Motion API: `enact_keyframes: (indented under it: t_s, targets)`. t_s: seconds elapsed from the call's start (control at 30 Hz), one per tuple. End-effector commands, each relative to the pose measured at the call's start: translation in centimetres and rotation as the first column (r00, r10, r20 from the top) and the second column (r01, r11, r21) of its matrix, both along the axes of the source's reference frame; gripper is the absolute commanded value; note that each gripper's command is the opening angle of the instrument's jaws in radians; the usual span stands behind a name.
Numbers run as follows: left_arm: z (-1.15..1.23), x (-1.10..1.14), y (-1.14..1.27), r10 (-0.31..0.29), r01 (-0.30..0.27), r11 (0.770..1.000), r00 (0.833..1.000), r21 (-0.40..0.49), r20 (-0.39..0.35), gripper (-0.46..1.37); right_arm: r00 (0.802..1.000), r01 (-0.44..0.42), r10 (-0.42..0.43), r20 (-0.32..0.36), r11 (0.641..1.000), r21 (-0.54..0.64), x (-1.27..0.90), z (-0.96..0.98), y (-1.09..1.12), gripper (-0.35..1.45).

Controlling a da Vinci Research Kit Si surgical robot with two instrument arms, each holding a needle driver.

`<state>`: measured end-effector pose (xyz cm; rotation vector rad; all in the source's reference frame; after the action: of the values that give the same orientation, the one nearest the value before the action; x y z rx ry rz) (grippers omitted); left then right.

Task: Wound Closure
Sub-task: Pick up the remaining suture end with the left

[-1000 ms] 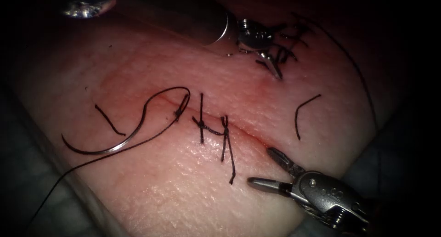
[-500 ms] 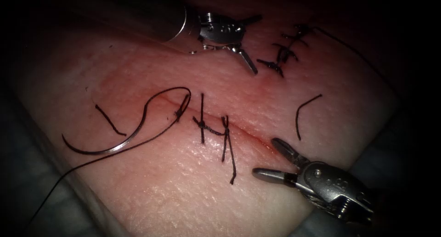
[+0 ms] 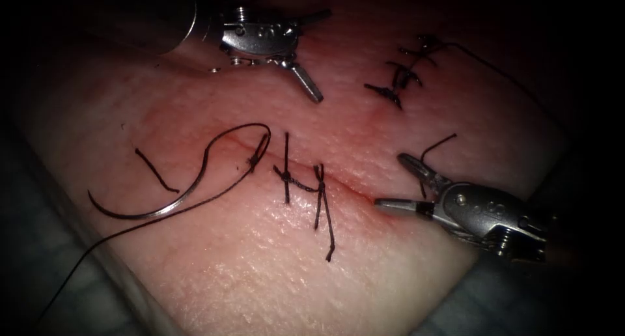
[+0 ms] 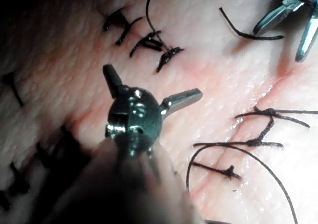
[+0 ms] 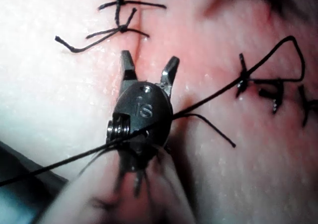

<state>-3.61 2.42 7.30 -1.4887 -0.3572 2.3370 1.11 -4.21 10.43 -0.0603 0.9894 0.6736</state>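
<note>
The needle (image 3: pixel 153 202) is seen lying free on the tissue (image 3: pixel 273 271) left of the cut (image 3: pixel 345 183), nearer the left claw (image 3: pixel 312 56) than the right claw (image 3: pixel 400 183), both gaping and empty.

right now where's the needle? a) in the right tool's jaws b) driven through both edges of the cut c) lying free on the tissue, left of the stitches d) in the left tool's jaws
c: the curved needle lies on the tissue left of the stitches, held by neither tool; the left tool and right tool both have open, empty jaws.
</note>
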Motion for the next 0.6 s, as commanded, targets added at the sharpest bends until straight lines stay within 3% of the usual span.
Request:
enact_keyframes:
  t_s: [0.03,0.37,0.53,0.6]
  targets:
    - [-0.04,0.05,-0.04,0.000,0.000,1.000,1.000,0.001,-0.008,1.07,1.000,0.012,-0.012,-0.004,1.000,-0.005,0.00,0.03,0.03,1.30]
    - [-0.49,0.31,-0.46,-0.001,0.002,1.000,1.000,0.010,-0.029,0.99,0.996,0.078,-0.080,-0.028,0.995,-0.060,0.01,0.17,0.19,1.24]
    - [-0.73,0.31,-0.68,-0.008,0.009,1.000,0.999,0.007,-0.044,0.88,0.994,0.100,-0.103,-0.035,0.992,-0.080,0.02,0.20,0.24,1.22]
    - [-0.84,0.27,-0.76,0.006,-0.007,0.999,0.999,-0.033,-0.050,0.88,0.993,0.108,-0.112,-0.040,0.991,-0.083,0.03,0.22,0.27,1.19]
